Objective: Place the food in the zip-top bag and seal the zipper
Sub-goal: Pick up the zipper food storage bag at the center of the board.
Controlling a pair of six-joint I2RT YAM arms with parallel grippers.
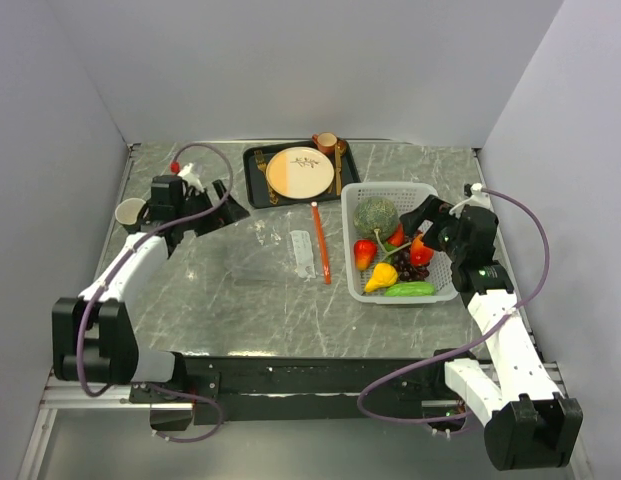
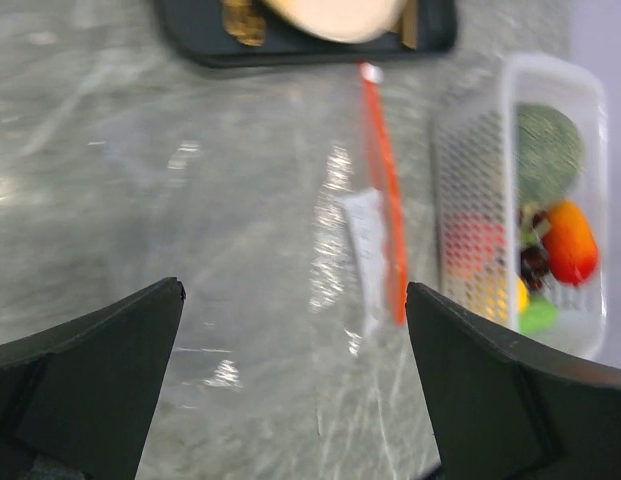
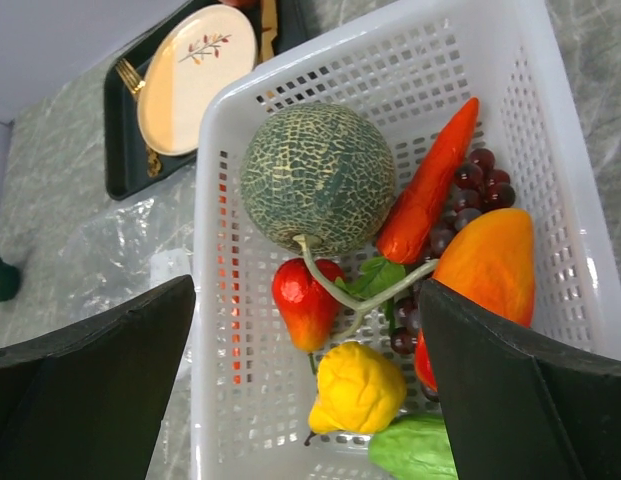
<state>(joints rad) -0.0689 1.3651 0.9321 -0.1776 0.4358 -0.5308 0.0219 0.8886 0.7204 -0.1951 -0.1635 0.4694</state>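
The left gripper [image 2: 294, 290] hangs at the upper left of the top view, jaws spread wide, grasping nothing. The right gripper [image 3: 308, 285] is equally released and empty, above the basket [image 3: 215, 200] at right of centre. All the food lies in that basket: melon [image 3: 318, 178], carrot [image 3: 430, 185], grapes [image 3: 480, 175], pear [image 3: 357, 385], cucumber [image 3: 415, 450] and a red piece [image 3: 305, 300]. The bag [image 1: 295, 262] lies flat on the table [image 1: 220, 290] mid-frame, its zipper [image 1: 321, 245] running top to bottom just left of the basket. A tray [image 1: 252, 180] with a plate [image 1: 300, 171] sits above it.
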